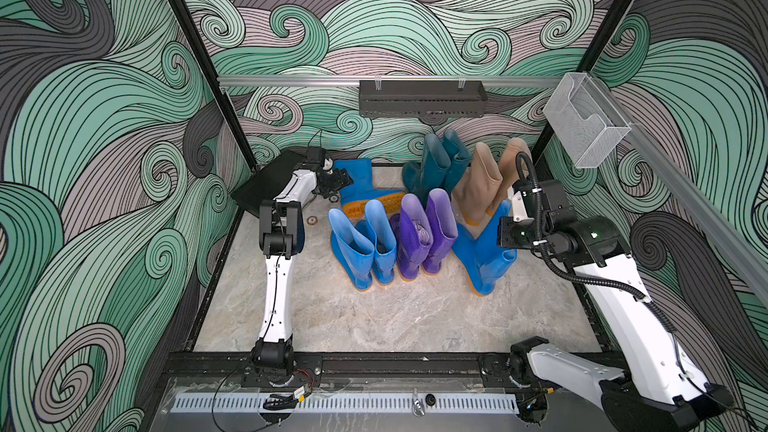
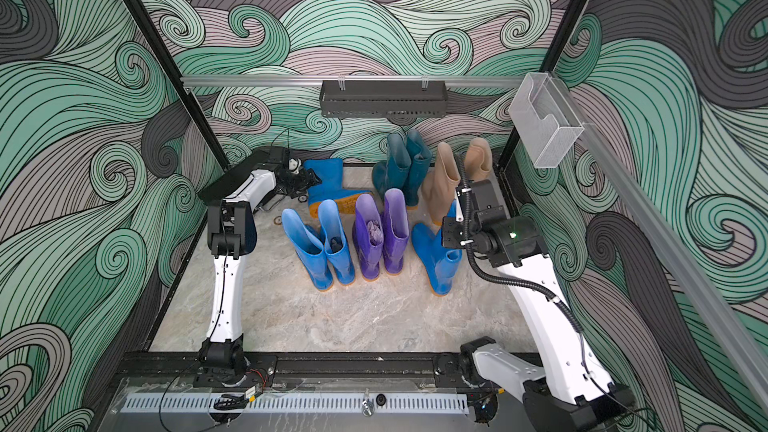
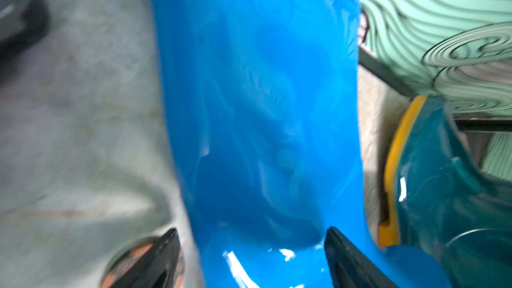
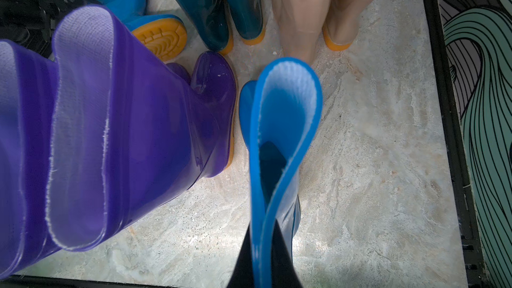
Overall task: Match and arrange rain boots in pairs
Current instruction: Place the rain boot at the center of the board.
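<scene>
A bright blue rain boot (image 1: 361, 184) (image 3: 263, 106) lies on its side at the back left, its orange sole facing forward. My left gripper (image 1: 338, 178) (image 3: 249, 247) is open and straddles its shaft; one finger (image 3: 155, 261) stands clear of the rubber. My right gripper (image 4: 263, 259) is shut on the pinched cuff of another blue boot (image 1: 484, 259) (image 4: 282, 134), upright at the right. In both top views the right wrist hides those fingers. An upright blue pair (image 1: 361, 243) and purple pair (image 1: 424, 234) stand in front. A dark teal pair (image 1: 440, 164) and beige pair (image 1: 486, 184) stand behind.
A flat black case (image 1: 266, 184) lies at the back left corner under my left arm. A small copper ring (image 1: 312, 220) rests on the marble floor beside that arm. On the back rail hangs a black shelf (image 1: 422, 97), and a clear bin (image 1: 586, 122) hangs at the right.
</scene>
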You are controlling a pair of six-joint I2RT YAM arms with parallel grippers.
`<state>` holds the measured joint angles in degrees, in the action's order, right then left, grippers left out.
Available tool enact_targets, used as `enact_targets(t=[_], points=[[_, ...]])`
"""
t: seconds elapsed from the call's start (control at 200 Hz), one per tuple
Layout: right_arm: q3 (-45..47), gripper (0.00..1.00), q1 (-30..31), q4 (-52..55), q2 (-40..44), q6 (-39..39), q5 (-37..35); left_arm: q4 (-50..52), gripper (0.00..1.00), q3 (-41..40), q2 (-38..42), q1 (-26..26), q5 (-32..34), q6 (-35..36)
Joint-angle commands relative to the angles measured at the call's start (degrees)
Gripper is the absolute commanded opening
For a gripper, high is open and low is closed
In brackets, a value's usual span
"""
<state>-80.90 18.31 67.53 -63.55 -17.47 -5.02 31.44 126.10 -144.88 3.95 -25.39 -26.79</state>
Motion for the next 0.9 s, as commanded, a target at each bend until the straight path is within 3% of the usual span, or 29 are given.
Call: enact_targets(t=[0.0,0.135,0.27,0.345,0.4,0.485,0.57,0.896], points=[[0.94,0.0,-0.29,-2.58,1.03,0.36,-2.03,-4.48,0.75,3.37,-3.36,0.52,-4.18,-2.16],[2.62,0.0,-0.29,-2.66,1.01,-0.23,-1.69,-4.78,0.6,7.63,-6.63,0.53,-6.67,-3.86],[4.39,0.01,-0.29,-3.73,1.92,-1.34,-1.6,-6.1,0.27,8.57,-6.62,0.63,-9.02,-4.71],[5.86,0.09,-0.33,-4.48,2.6,-1.68,-1.75,-7.02,0.12,8.41,-5.63,0.71,-10.0,-4.47],[6.43,0.26,-0.37,-4.68,2.86,-1.47,-1.75,-7.72,0.0,8.12,-4.64,0.8,-10.29,-4.5],[6.59,0.56,-0.45,-4.55,3.24,-0.91,-2.73,-9.47,0.0,7.0,-2.55,0.89,-10.55,-4.85],[5.72,0.7,-0.51,-4.56,3.77,-0.5,-5.11,-11.59,0.0,4.88,0.4,1.2,-10.07,-4.71],[-2.28,0.76,-0.44,-4.35,2.84,1.89,-6.0,-23.1,0.0,-9.32,15.54,2.59,-5.51,-0.32]])
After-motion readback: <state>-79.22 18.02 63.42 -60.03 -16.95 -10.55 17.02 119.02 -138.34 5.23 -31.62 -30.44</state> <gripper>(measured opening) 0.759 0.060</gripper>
